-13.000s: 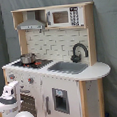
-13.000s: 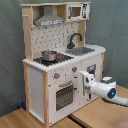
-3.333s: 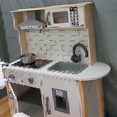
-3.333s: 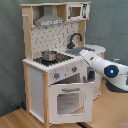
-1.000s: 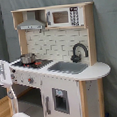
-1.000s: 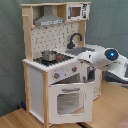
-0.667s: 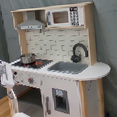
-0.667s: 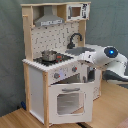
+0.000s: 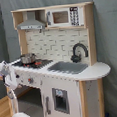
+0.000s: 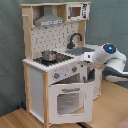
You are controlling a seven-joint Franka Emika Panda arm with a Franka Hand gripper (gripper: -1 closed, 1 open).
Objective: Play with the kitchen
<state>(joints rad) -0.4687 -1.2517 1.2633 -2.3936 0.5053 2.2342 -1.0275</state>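
The kitchen (image 9: pixel 67 89) (image 10: pixel 37 85) is a tall white and light-wood toy unit, seen in both exterior views. A small metal pot (image 9: pixel 28 58) (image 10: pixel 48 55) stands on its black hob, beside the grey sink (image 9: pixel 68 68) and black faucet (image 9: pixel 79 50) (image 10: pixel 75 39). Knobs (image 10: pixel 56 76) line the front panel above the windowed oven door (image 10: pixel 67 100). My gripper (image 9: pixel 14 81) (image 10: pixel 81 61) is at the front panel at knob height, on the hob end of the counter. Contact with a knob cannot be made out.
A hood (image 9: pixel 30 24) and small microwave (image 9: pixel 61 16) sit high on the unit. A grey curtain (image 9: pixel 108 40) hangs behind. The floor (image 10: pixel 15 120) is light wood. My white arm (image 10: pixel 112 62) reaches in from the second exterior view's right.
Over thirteen seconds the arm rose from low beside the oven to knob height. In the last second the gripper crept slightly closer to the front panel.
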